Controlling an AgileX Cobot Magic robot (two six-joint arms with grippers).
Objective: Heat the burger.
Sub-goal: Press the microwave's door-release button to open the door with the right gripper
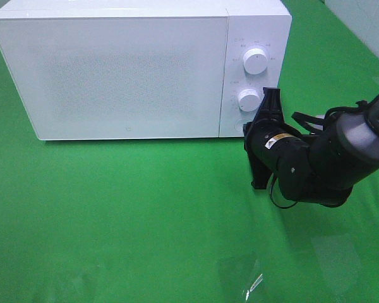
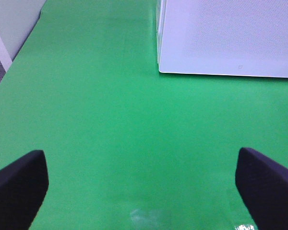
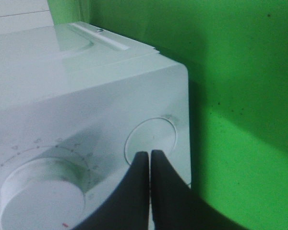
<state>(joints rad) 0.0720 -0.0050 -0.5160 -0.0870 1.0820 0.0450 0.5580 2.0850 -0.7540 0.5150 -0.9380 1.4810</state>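
The burger is out of view in all three views. The white microwave [image 1: 114,69] stands at the back of the green table with its door closed. My right gripper [image 1: 247,129] is shut, and its tips [image 3: 150,155] rest at the round button [image 3: 151,136] in the lower corner of the control panel, just below the lower knob [image 1: 248,99]. In the left wrist view my left gripper [image 2: 143,167] stands wide open over bare green cloth, with nothing between its fingers [image 2: 19,187]. The microwave's front [image 2: 230,38] lies ahead of it.
An upper knob [image 1: 255,61] sits above the lower one on the panel. The green cloth [image 1: 145,208] covers the table in front of the microwave. A pale wall edge [image 2: 9,28] borders the table's left side.
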